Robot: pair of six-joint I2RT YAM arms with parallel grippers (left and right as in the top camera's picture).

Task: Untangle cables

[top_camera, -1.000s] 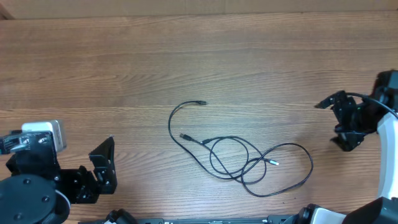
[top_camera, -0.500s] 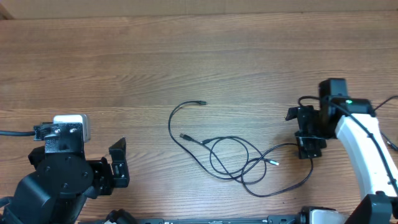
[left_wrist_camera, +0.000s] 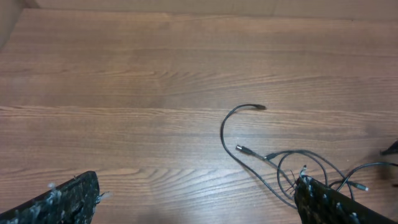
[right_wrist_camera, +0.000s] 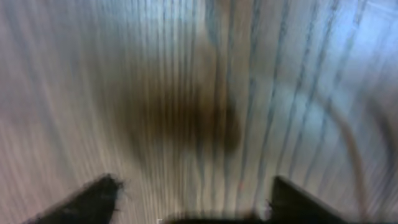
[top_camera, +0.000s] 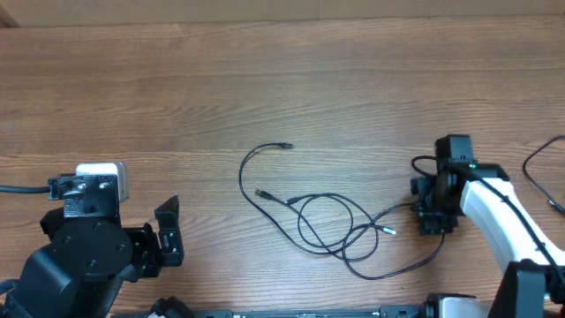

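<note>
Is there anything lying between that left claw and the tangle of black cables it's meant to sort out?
Nothing visible does. Only bare wooden table lies between the left gripper and the cables, and its fingers stand wide apart, facing them.

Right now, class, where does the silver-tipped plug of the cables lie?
In the overhead view the silver-tipped plug lies on the table right of centre, among the loops of the cables, just left of the right claw.
</note>
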